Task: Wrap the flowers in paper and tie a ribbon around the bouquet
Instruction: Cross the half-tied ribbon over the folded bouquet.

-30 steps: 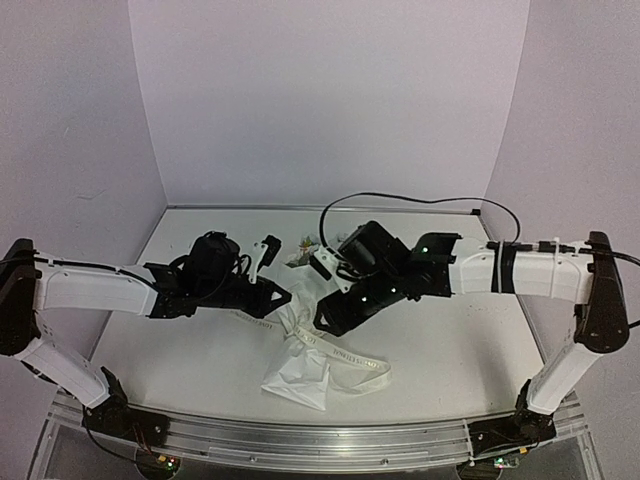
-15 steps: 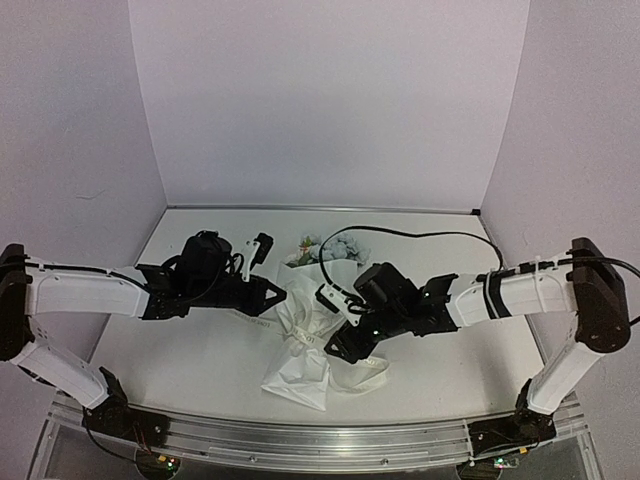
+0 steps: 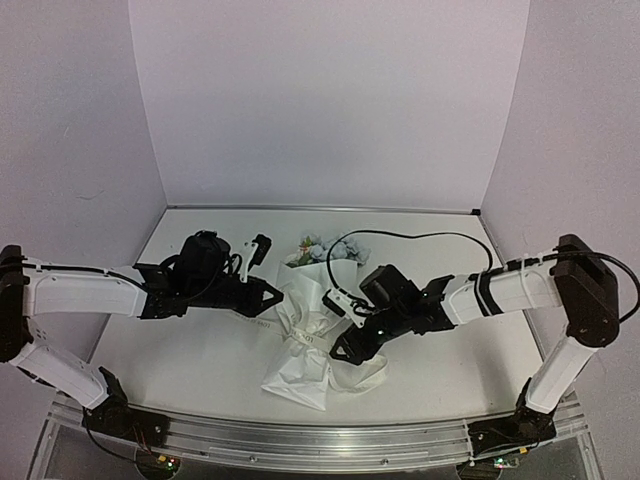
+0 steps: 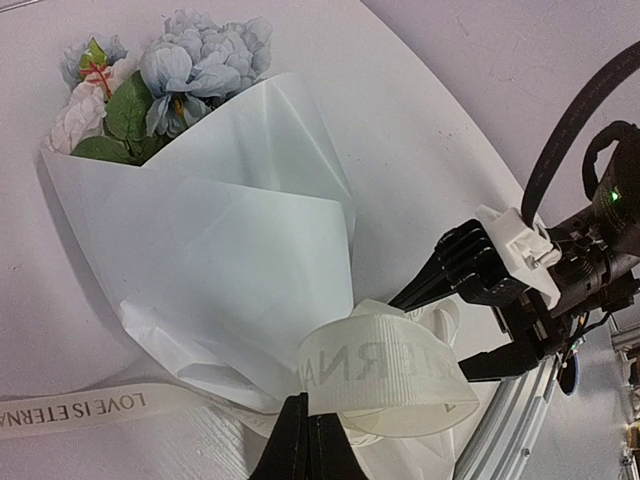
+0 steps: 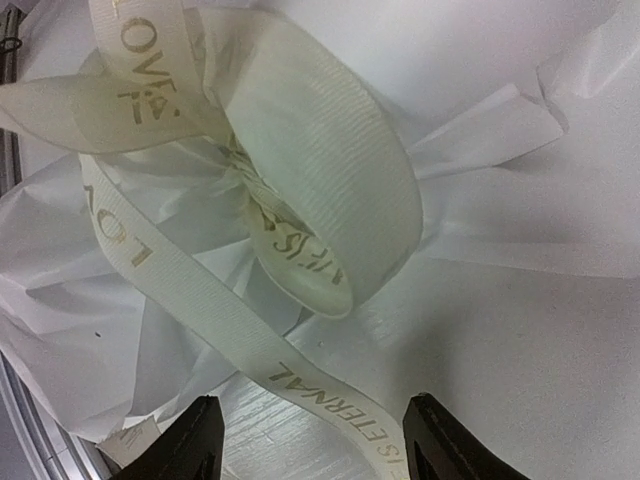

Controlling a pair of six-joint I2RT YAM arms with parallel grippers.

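At the middle of the table the bouquet lies flat, flowers toward the top of the overhead view and its crumpled tail toward the bottom. The paper folds around the stems as a cone, blue and white blooms poking out at the upper left of the left wrist view. The ribbon loops around the pinched waist, and one printed end trails off to the lower left of that view. The left gripper reaches in from the left with its fingers pressed together on the base of the loop. The right gripper sits just right of the waist, jaws apart and gripping nothing. In its own camera a loose ribbon strand runs down between its fingertips.
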